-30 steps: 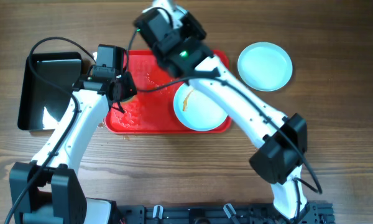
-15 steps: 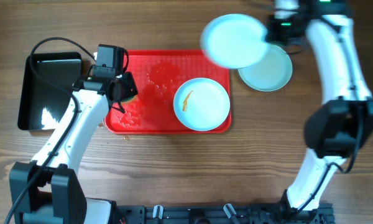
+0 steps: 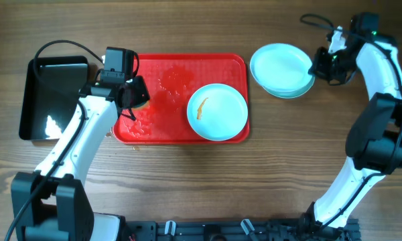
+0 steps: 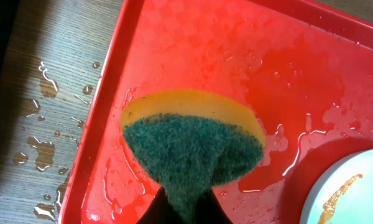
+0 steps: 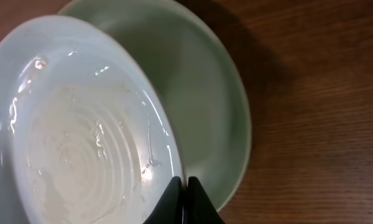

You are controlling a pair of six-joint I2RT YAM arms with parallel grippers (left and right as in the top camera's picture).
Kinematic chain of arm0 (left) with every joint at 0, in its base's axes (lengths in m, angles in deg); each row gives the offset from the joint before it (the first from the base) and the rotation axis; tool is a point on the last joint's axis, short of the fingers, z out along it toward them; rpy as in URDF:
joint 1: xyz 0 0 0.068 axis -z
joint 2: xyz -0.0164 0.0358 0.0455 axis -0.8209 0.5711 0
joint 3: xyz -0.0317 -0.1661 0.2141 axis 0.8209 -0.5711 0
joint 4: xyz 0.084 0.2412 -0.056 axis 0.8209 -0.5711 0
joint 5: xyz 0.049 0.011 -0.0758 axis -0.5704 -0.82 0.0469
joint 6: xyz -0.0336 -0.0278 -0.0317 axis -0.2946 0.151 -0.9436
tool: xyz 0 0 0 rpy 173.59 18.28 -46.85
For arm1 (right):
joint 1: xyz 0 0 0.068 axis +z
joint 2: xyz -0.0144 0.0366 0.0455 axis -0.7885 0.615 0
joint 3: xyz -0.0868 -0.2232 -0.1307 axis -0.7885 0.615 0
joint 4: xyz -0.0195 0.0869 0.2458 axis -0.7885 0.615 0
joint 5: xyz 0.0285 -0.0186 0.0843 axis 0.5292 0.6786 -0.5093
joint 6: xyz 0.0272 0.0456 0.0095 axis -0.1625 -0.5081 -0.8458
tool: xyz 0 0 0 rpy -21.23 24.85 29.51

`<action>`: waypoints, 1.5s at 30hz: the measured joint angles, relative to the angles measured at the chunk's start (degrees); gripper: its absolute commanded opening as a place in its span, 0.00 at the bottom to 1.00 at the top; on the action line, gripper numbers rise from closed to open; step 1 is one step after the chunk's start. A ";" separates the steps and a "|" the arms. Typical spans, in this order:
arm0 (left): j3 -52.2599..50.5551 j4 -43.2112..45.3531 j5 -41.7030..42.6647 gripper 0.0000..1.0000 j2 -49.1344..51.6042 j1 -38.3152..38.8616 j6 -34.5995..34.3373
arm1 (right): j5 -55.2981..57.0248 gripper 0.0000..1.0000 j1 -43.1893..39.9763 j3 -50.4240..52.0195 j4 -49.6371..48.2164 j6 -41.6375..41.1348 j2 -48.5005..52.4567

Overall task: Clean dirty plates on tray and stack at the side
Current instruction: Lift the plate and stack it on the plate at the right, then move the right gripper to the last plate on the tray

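The red tray (image 3: 181, 134) lies wet in the middle of the table. On its right half sits a plate (image 3: 217, 112) with an orange-brown smear (image 4: 339, 196). My left gripper (image 3: 135, 100) hovers over the tray's left part, shut on a green-and-yellow sponge (image 4: 193, 143). Off the tray at the right, my right gripper (image 3: 319, 65) is shut on the rim of a wet clean plate (image 5: 81, 124). That plate hangs tilted just over another plate (image 5: 205, 106) resting on the wood, slightly offset to its left.
A glossy black bin (image 3: 53, 97) stands left of the tray. Water drops (image 4: 40, 149) lie on the wood beside the tray's left rim (image 4: 105, 112). A black cable (image 3: 60, 45) loops above the bin.
The right arm swung from over the tray out to the right with the plate, and lowered it over the plate at the side. The left arm and sponge stayed put.
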 measured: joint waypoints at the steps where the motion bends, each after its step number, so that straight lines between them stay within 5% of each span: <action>1: 0.00 0.02 0.00 0.04 0.04 0.00 0.00 | 0.85 0.04 0.02 0.72 -0.96 -0.37 0.00; 3: 0.00 0.02 0.00 0.04 0.07 0.00 0.00 | 2.03 0.05 0.02 1.25 -1.75 -0.74 0.00; 4: 0.00 0.17 0.00 0.04 0.07 0.00 0.00 | 2.51 0.14 0.02 1.25 -2.10 -0.87 0.00; 5: 0.00 0.33 0.00 0.04 0.07 0.00 0.00 | 2.93 0.29 0.00 1.25 -2.73 -1.03 0.00; 6: 0.00 0.48 0.00 0.04 0.07 0.00 0.00 | 3.15 0.57 0.00 1.25 -3.15 -1.01 0.00; 8: 0.00 0.48 0.00 0.04 0.07 0.00 0.00 | 3.50 0.70 0.02 1.25 -3.61 -1.64 0.00; 19: 0.00 0.76 0.00 0.04 0.07 0.00 0.00 | -6.56 0.65 2.84 1.25 1.51 1.86 0.00; 24: 0.00 1.03 0.02 0.04 0.07 0.00 0.00 | -10.69 0.65 12.33 1.25 3.61 3.76 -1.49; 34: 0.00 1.03 0.02 0.04 0.07 0.00 0.00 | 6.10 0.63 30.84 1.25 1.16 9.57 -1.99; 45: 0.00 1.01 0.02 0.04 0.07 0.00 -0.02 | 18.56 0.63 34.99 1.25 -2.27 17.20 1.07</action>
